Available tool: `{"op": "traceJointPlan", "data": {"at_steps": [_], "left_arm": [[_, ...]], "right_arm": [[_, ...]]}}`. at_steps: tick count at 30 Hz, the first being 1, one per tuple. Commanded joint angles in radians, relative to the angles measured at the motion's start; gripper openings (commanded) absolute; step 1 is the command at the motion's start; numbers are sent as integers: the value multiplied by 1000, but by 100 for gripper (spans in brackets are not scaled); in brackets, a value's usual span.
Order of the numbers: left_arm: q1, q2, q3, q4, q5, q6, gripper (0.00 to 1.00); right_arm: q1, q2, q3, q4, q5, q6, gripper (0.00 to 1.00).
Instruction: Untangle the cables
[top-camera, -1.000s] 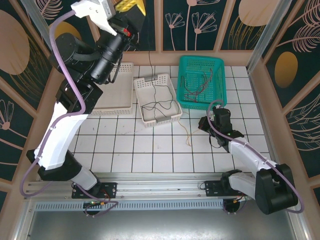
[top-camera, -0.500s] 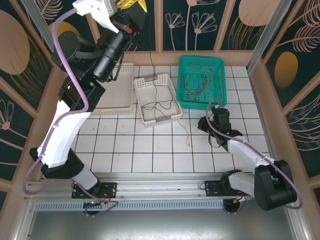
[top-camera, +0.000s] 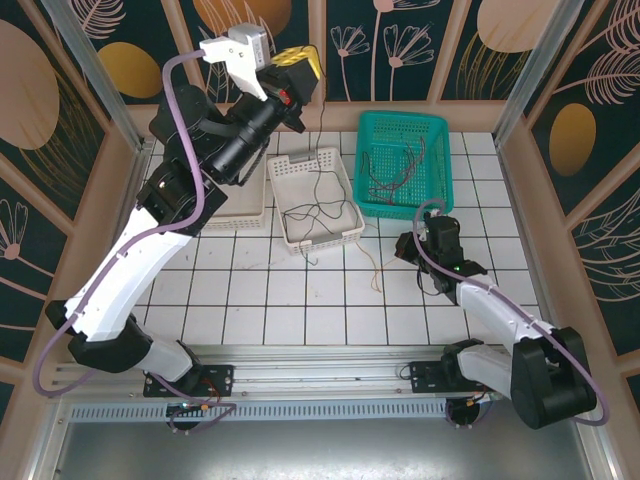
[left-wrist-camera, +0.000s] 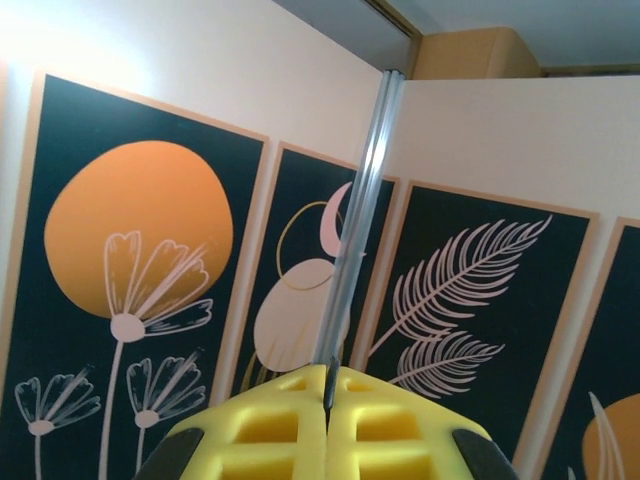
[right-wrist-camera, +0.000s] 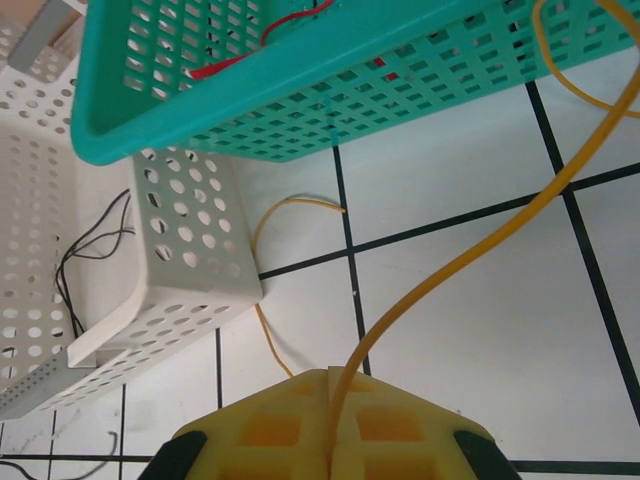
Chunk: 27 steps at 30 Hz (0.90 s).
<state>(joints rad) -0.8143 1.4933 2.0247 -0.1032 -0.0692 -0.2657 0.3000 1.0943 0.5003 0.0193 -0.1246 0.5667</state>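
**Left arm carries its raised strand toward the upper centre**

Since the earlier frame the left arm has swung from the upper left toward the upper centre of the top view, taking its pincer along; the right arm has kept its place.

Nearest, right of centre, the right pincer sits low over the tabletop, pads pressed together on a yellow cable that runs off to the upper right past the teal basket. Beyond it, the white basket holds loose black cables. The teal basket, just beside it on the right, holds red cables and darker ones. Farthest, at upper centre, the left pincer is squeezed shut on a single black cable, which hangs down into the white basket.

Drawing that strand up slowly and straight should free it best. A snag in the heap would likely tug the light basket.

Patterned wall panels stand close behind the raised pincer, so room lies forward. Bare tiles at lower centre offer space for laying strands out.
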Motion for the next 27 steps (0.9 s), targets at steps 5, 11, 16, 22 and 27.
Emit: {"op": "traceJointPlan", "data": {"at_steps": [5, 11, 16, 22, 27], "left_arm": [[-3, -8, 104, -16, 57, -62, 0], [-2, 36, 238, -49, 98, -84, 0], [-3, 43, 277, -26, 44, -35, 0], [-2, 83, 322, -34, -60, 77, 0], [-2, 148, 392, -53, -100, 141, 0]], "right_arm": [[13, -47, -9, -5, 19, 17, 0], [20, -56, -2, -16, 23, 21, 0], [26, -59, 4, -20, 29, 22, 0], [32, -60, 6, -28, 37, 20, 0], [33, -58, 13, -33, 42, 18, 0]]}}
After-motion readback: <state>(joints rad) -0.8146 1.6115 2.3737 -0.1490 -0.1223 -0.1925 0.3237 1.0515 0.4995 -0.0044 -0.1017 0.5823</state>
